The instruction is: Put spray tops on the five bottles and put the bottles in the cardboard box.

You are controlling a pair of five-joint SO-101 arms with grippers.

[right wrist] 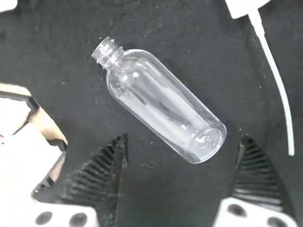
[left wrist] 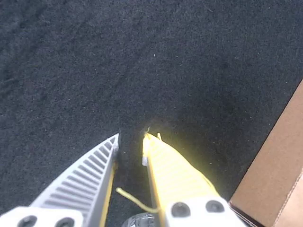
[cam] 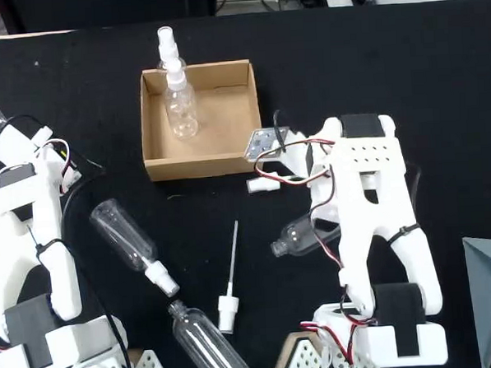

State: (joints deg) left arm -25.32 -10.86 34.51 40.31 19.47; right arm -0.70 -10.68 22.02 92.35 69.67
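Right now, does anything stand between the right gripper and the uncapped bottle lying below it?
Nothing visible does. The right gripper hangs open over the uncapped bottle, a finger to each side of its base, with bare black table in between.

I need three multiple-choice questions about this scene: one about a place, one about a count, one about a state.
1. Where is the loose white spray top with the long tube? A in a box; B on the black table; C on an arm.
2. How many clear plastic bottles lie flat on the table? A one; B three; C five.
3. The right tool is: A open; B shut on a bottle; C shut on a cap.
Key: 1 B, it lies on the cloth between bottles. 2 B, two more lie here and here. 3 A, its fingers stand apart around an uncapped bottle.
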